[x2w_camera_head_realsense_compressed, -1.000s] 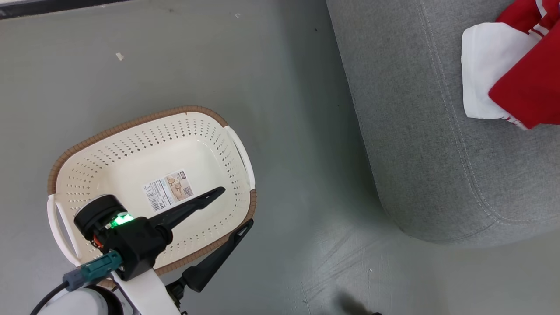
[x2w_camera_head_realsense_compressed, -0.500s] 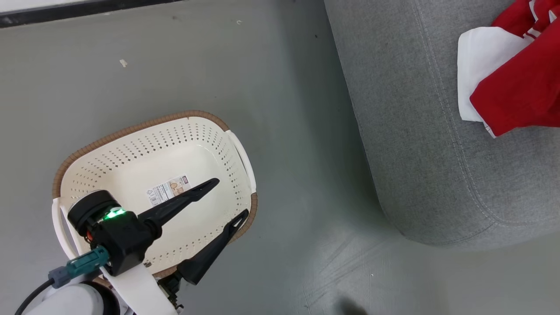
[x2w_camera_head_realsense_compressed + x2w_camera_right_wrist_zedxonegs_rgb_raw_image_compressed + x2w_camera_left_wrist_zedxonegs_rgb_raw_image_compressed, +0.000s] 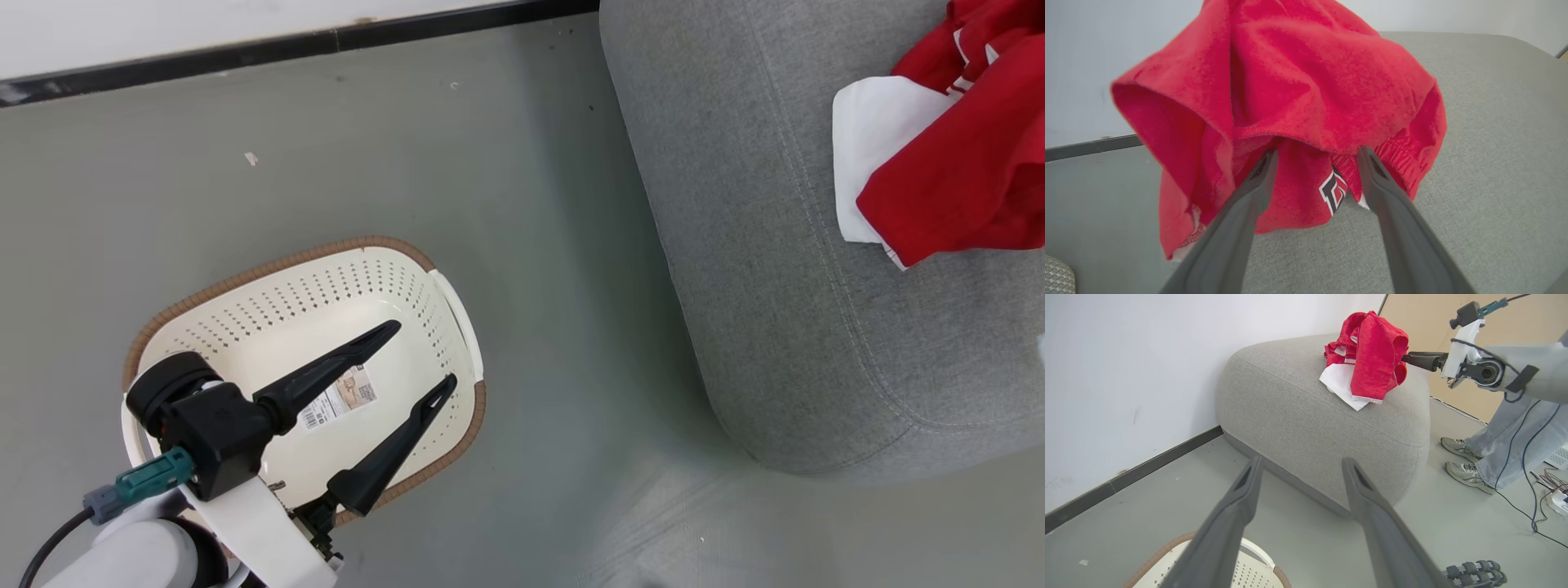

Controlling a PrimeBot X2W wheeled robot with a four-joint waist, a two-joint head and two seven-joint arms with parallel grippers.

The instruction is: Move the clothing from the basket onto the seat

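1. Red cloth with white trim, the clothing (image 3: 1306, 102), lies heaped on the grey seat (image 3: 775, 286). Its hem is just beyond the very tips of the right gripper (image 3: 1318, 155).
2. A plain white piece (image 3: 865, 139) lies flat on the seat under the red heap, on the side away from those right fingers.
3. The right fingers stand spread wide with nothing pinched between them. A black-and-white logo (image 3: 1335, 192) on the cloth shows in the gap just beyond the tips.
4. The left gripper (image 3: 424, 353) is well apart from the clothing. Its fingers are spread wide and hold nothing.
5. The basket (image 3: 286, 265) sits on the floor directly beneath the left fingers. Between and around them its bottom shows a paper label (image 3: 339, 398) and no cloth. The corner under the left wrist is hidden.
6. Judged from this, the moving looks finished or nearly so, with every garment in sight on the seat.
7. What seems left is to draw the right fingers back from the hem without dragging the cloth toward the seat's edge. The hidden corner of the basket also needs a look.
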